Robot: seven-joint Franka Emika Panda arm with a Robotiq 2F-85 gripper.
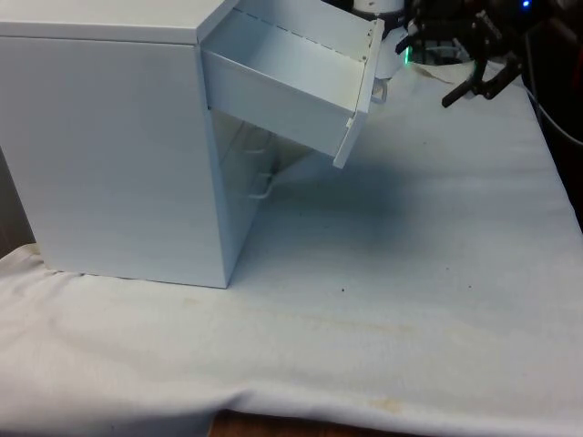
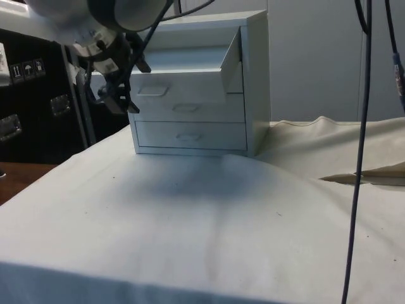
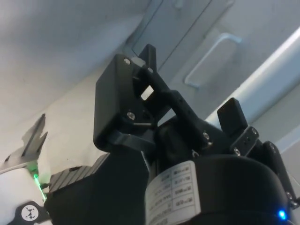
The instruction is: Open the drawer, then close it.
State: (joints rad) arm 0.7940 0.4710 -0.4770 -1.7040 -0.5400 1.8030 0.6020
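Note:
A white chest of drawers (image 1: 118, 155) stands at the front view's left, with its top drawer (image 1: 291, 86) pulled far out and empty inside. The drawer's front panel, with a small handle (image 1: 379, 89), hangs tilted over the cloth. My black gripper (image 1: 472, 91) hovers just beyond that front, apart from the handle, open with nothing between its fingers. In the side view the gripper (image 2: 120, 100) is level with the top drawer's front (image 2: 180, 88), at its outer edge. The wrist view has both fingers (image 3: 145, 61) spread, with a drawer handle (image 3: 213, 58) behind them.
The two lower drawers (image 2: 190, 136) are shut, each with a handle. White cloth (image 1: 410, 300) covers the table, rumpled near its front edge (image 1: 273, 401). Dark cables (image 2: 362, 126) hang at the side view's right.

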